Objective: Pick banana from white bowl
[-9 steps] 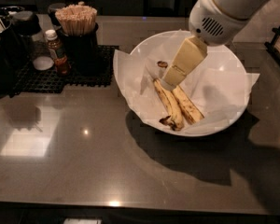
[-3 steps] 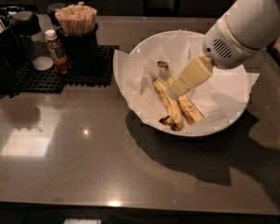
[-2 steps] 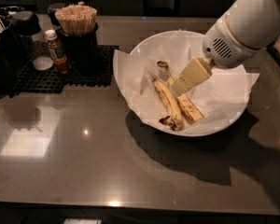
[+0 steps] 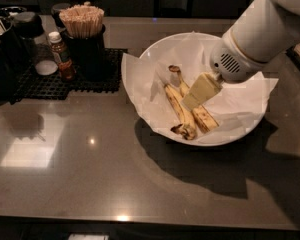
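The white bowl (image 4: 140,86) stands right of centre on the dark counter, lined with crinkled white paper. Two bananas lie in it. The banana (image 4: 206,119) is the thicker speckled one, and its curled dark-tipped stem (image 4: 174,69) points to the back. A slimmer banana with a blackened end (image 4: 177,109) lies just left of it. My gripper (image 4: 192,100) reaches in from the upper right on a white arm. Its cream tip is above the middle of the banana and hides that part.
A black mat (image 4: 65,81) at the back left holds a small sauce bottle (image 4: 61,56), a cup of wooden sticks (image 4: 82,26) and dark containers (image 4: 15,39). The counter's front edge runs along the bottom of the view.
The arm has come down over the bowl. The gripper tip has dropped lower towards the banana. The bananas have not moved.
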